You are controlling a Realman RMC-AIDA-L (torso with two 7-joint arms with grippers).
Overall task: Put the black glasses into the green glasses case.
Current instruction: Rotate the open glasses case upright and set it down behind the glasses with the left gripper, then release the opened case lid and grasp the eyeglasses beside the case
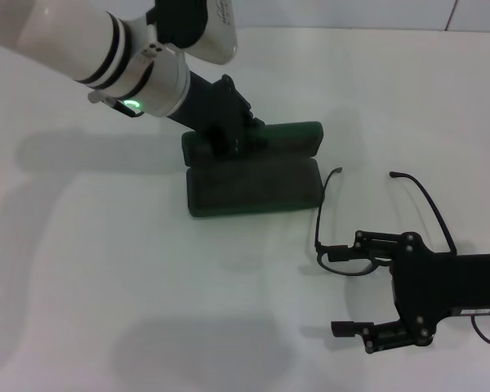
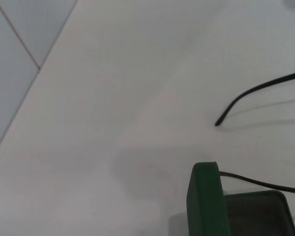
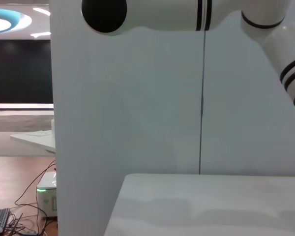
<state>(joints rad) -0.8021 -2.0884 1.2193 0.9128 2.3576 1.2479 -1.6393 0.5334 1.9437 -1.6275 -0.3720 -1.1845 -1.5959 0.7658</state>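
The green glasses case lies open at the middle of the white table, with its lid raised behind the dark-lined base. My left gripper is on the left part of the lid. The left wrist view shows a green end of the case and its dark lining. The black glasses lie unfolded on the table right of the case, temple arms pointing away from me. Their temples also show in the left wrist view. My right gripper is open, with its upper finger over the glasses' front.
The table is white and bare around the case and glasses. The right wrist view shows only the table's far edge, a wall panel, my left arm overhead, and a floor with cables far off.
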